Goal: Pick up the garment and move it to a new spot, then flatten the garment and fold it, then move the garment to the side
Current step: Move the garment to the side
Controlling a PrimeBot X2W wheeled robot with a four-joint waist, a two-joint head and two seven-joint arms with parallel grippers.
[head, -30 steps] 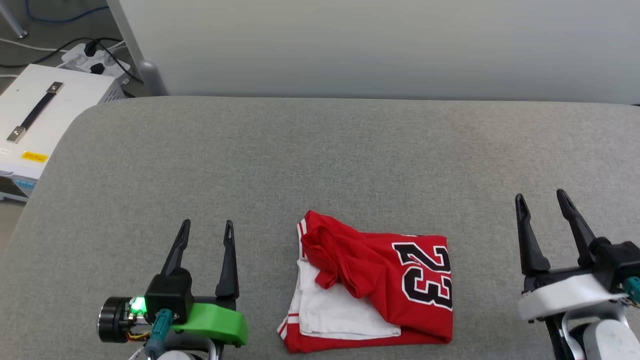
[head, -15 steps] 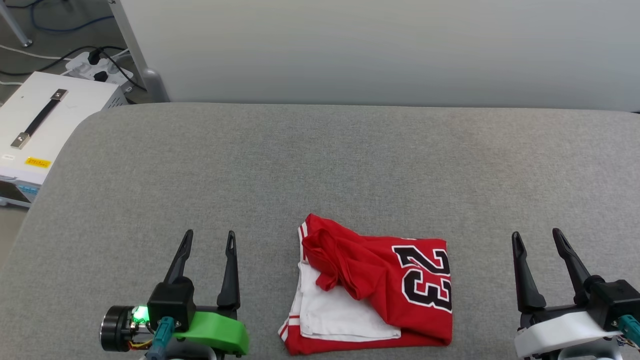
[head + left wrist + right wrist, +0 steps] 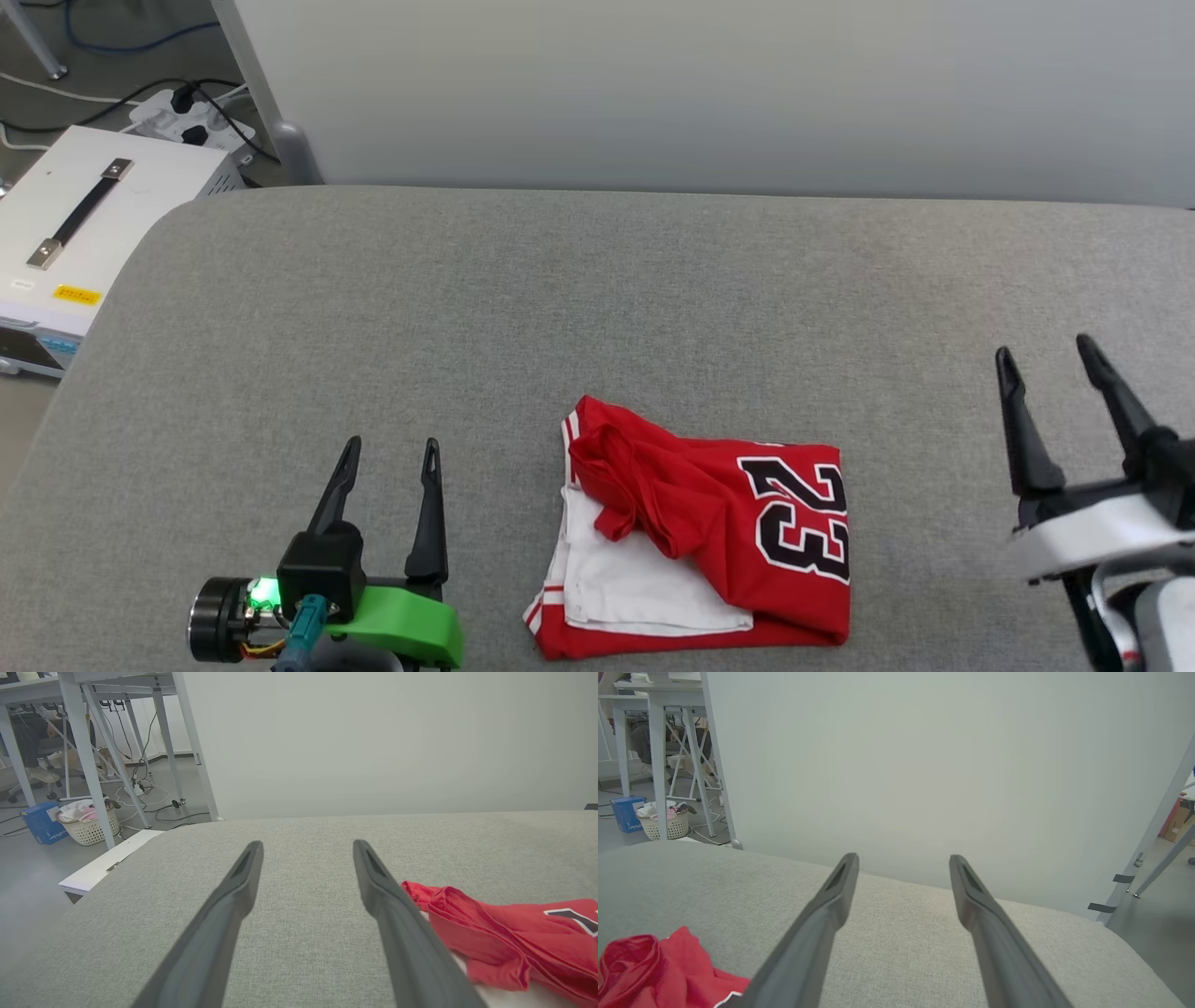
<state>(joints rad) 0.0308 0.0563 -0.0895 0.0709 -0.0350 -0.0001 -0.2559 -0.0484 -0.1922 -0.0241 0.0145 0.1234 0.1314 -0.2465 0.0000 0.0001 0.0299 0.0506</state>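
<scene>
The roughly folded red garment (image 3: pixel 709 532) lies at 6 o'clock on the grey tabletop (image 3: pixel 597 299), its "23" print facing up. The left gripper (image 3: pixel 392 442) hovers at 8 o'clock and the right gripper (image 3: pixel 1044 346) at 4 o'clock, both with jaws spread, empty and clear of the cloth. A white case (image 3: pixel 93 224) sits at 10 o'clock.

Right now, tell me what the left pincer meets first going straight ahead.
Likely nothing near: the left pincer points over bare grey surface toward the pale wall; the garment lies to its right.
</scene>
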